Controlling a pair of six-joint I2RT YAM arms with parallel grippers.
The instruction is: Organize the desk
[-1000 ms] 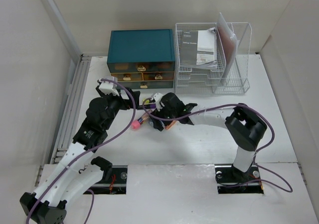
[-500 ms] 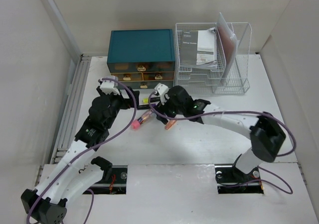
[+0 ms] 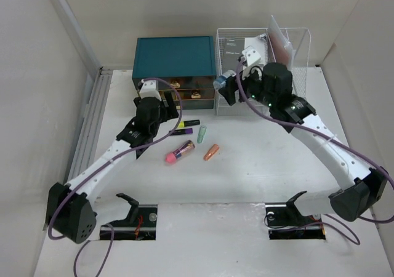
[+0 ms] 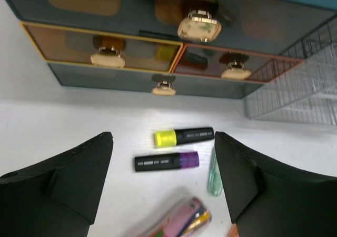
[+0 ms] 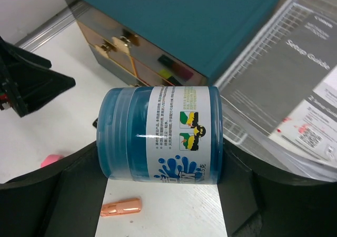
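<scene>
While the left fingers (image 4: 68,179) hang spread wide with nothing between them, the right fingers (image 5: 239,195) are clamped on a blue jar (image 5: 160,134), one on each side of it. The jar has a white printed label and is held off the counter (image 3: 258,172), lying on its side with its lid toward the left. It hangs near the far edge, above the place where the teal drawer chest (image 3: 174,58) meets the wire tray (image 3: 295,98).

The chest stands at the far edge, left of the middle, with its drawers closed. The tray stands just beside it on the right, and a grey booklet (image 3: 246,58) lies in its top level.

The left fingers hover above the counter just in front of the chest. Below them lie a yellow-capped highlighter (image 4: 183,136) and a purple highlighter (image 4: 166,161), side by side and close together. A pale green tube (image 4: 213,174) lies just to their right. Nearer the middle of the counter lie a pink-tipped clear tube (image 3: 179,152) and a small orange piece (image 3: 211,152), a little apart from each other.
</scene>
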